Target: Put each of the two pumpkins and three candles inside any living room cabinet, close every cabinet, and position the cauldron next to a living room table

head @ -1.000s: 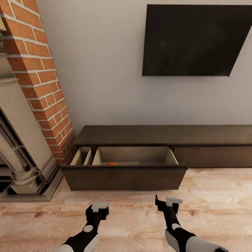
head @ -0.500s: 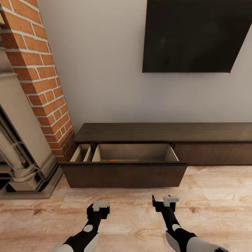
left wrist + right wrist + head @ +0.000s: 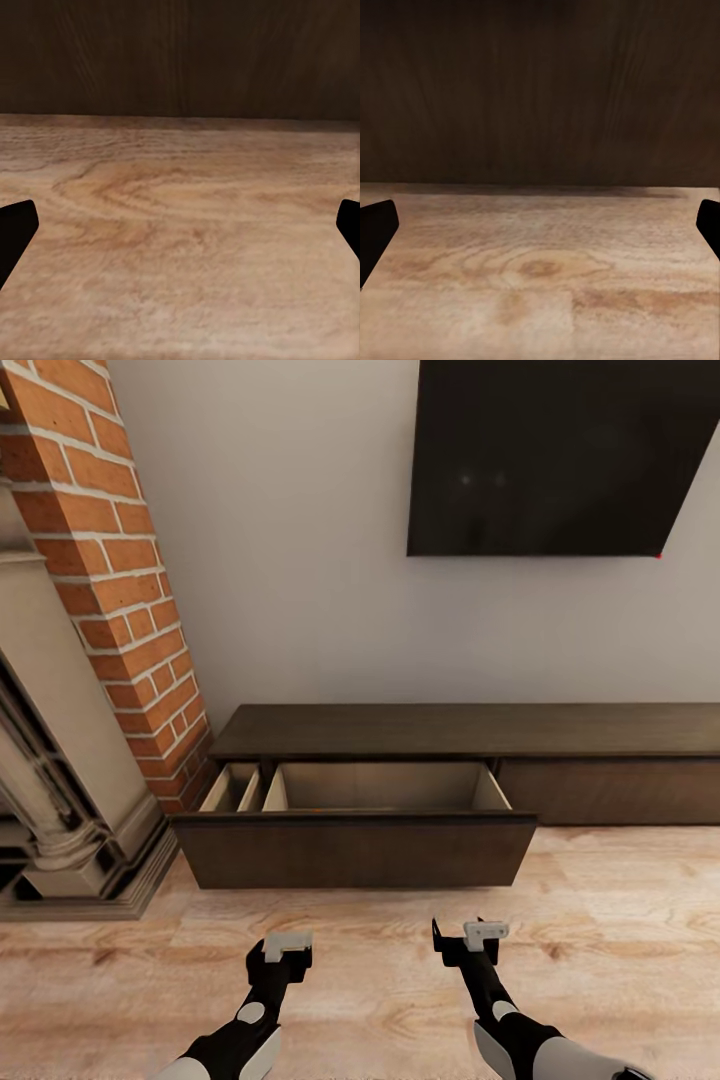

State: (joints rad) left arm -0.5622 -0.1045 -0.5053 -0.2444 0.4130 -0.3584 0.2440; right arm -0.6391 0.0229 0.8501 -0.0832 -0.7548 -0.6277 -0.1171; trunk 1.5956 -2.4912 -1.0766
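The long dark-brown cabinet (image 3: 470, 730) runs along the wall. Its left drawer (image 3: 355, 850) stands pulled out, showing pale beige inner walls (image 3: 380, 788). The drawer's tall front hides its floor. Both arms reach low over the wood floor just short of that drawer front. My left gripper (image 3: 285, 952) is open, and in the left wrist view (image 3: 180, 232) its fingers are spread wide over bare planks. My right gripper (image 3: 470, 938) is open too, facing the dark drawer front (image 3: 540, 97) with nothing between its fingers. Pumpkins, candles, cauldron and table are out of view.
A brick column (image 3: 130, 590) and a stone fireplace surround (image 3: 60, 780) stand close on the left of the cabinet. A black TV (image 3: 560, 455) hangs on the wall above it. Pale wood floor (image 3: 620, 920) spreads to the right.
The whole picture has slid as the camera sank a little. A bit of orange seen low in the drawer has dropped out of sight behind the drawer front. Both grippers stay open.
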